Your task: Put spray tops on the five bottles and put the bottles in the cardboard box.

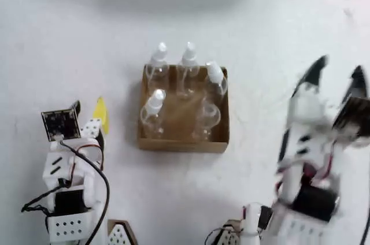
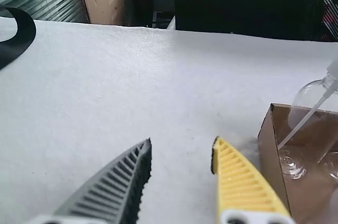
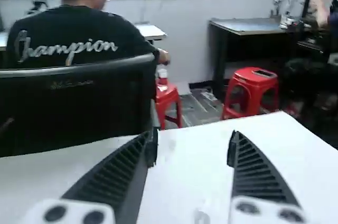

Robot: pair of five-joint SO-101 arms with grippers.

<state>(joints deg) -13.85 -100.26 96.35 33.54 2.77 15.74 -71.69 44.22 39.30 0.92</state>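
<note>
The cardboard box (image 1: 182, 143) stands mid-table with several clear bottles upright in it. White spray tops show on the back bottles (image 1: 188, 59) and on a front-left bottle (image 1: 154, 105). The front-right bottle (image 1: 207, 116) shows a bare neck. My left gripper (image 1: 88, 108) rests low, left of the box, open, with nothing between its grey and yellow fingers. In the left wrist view the left gripper (image 2: 181, 150) points past the box corner (image 2: 272, 145), where a bottle (image 2: 311, 94) stands. My right gripper (image 1: 336, 76) is raised at the right, open and holding nothing, also shown as the right gripper (image 3: 193, 147).
The white tabletop (image 1: 243, 25) spreads around the box on all sides up to the far edge. Beyond it stand a black chair (image 3: 74, 102) and red stools (image 3: 252, 89). A black curved object (image 2: 16, 36) lies at the table's far left.
</note>
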